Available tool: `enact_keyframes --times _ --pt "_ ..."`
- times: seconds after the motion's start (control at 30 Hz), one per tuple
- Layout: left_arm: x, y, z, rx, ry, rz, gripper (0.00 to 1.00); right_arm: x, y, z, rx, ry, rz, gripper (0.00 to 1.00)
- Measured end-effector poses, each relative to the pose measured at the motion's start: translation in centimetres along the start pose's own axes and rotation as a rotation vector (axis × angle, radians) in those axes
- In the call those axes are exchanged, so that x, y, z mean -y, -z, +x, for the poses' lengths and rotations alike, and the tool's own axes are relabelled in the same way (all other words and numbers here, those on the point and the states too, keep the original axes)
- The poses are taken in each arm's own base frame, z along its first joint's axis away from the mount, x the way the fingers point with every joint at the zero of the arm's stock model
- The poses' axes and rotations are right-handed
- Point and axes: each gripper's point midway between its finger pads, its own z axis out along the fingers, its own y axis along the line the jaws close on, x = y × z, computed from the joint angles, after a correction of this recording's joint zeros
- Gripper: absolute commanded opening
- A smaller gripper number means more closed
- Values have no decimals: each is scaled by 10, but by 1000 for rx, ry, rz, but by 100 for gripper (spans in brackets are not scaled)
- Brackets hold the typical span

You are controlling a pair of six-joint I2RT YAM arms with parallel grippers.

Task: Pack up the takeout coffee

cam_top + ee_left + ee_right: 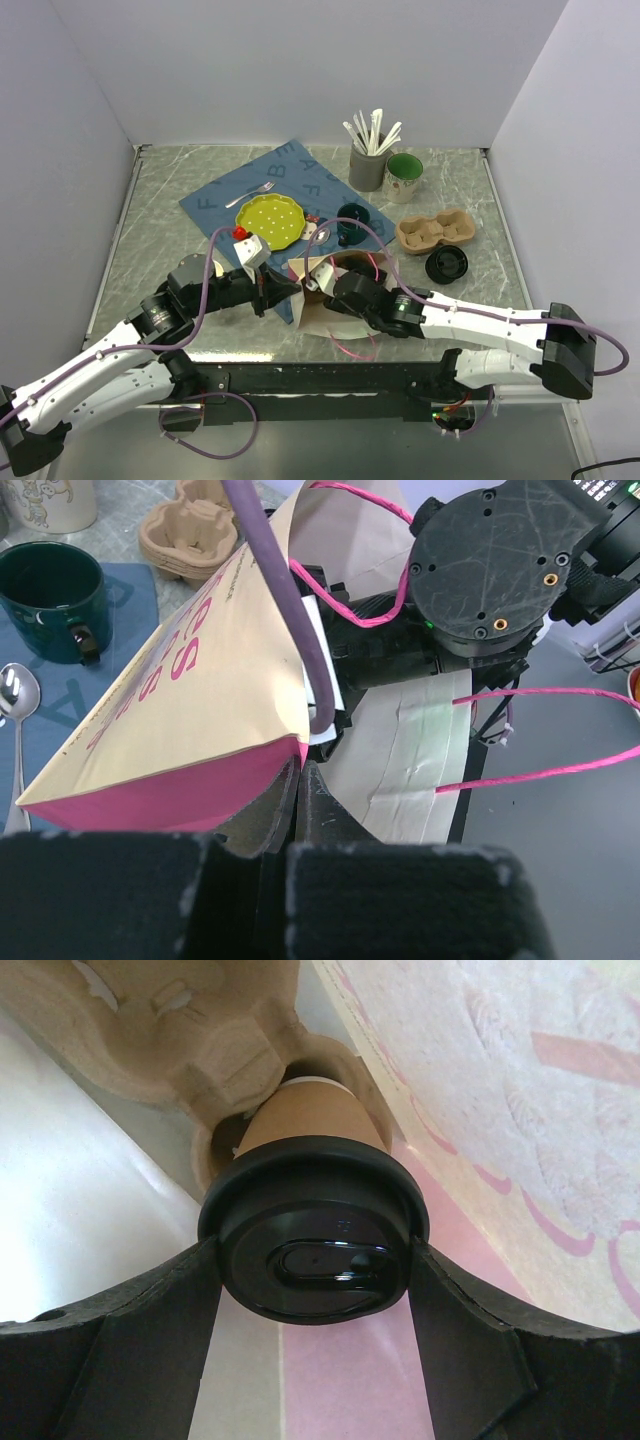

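The takeout coffee (315,1250), a brown paper cup under a black lid, sits in a moulded cardboard carrier (180,1030) inside the paper bag (320,312). My right gripper (313,1260) reaches into the bag, and both its fingers press the lid's rim from either side. In the top view the right gripper hides the cup, and its fingers show in part in the bag's mouth. My left gripper (298,770) is shut on the pink-edged rim of the bag (180,710) and holds its mouth up. One of the bag's pink handles (540,765) hangs to the front, the other is at the back of its mouth.
On a blue cloth (290,170) behind the bag lie a yellow plate (270,220), a fork (250,193), a spoon (15,695) and a dark green mug (352,224). An empty carrier (435,230), a loose black lid (446,265) and a cutlery cup (368,165) stand at the back right.
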Motion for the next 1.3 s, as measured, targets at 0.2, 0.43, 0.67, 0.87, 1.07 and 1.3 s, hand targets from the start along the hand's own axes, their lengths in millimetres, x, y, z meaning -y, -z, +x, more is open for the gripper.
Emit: enact_keyframes --times 0.2,0.43,0.67,0.87,1.07,1.3 --pt "-1 0 0 2 0 -4 1 0 -2 0 -8 -13 -1 64" --pt "-1 0 0 2 0 -5 1 0 -2 0 -9 -17 0 77" --pt "0 1 0 1 0 -3 1 -2 -3 0 -7 -28 -15 98" --pt "0 1 0 1 3 -3 1 -5 -3 0 -3 -31 -30 98" --pt "1 1 0 1 14 -2 1 -4 0 -2 -7 -28 -43 98" --pt "1 -2 0 -6 32 3 1 0 9 -3 -12 -24 -60 98"
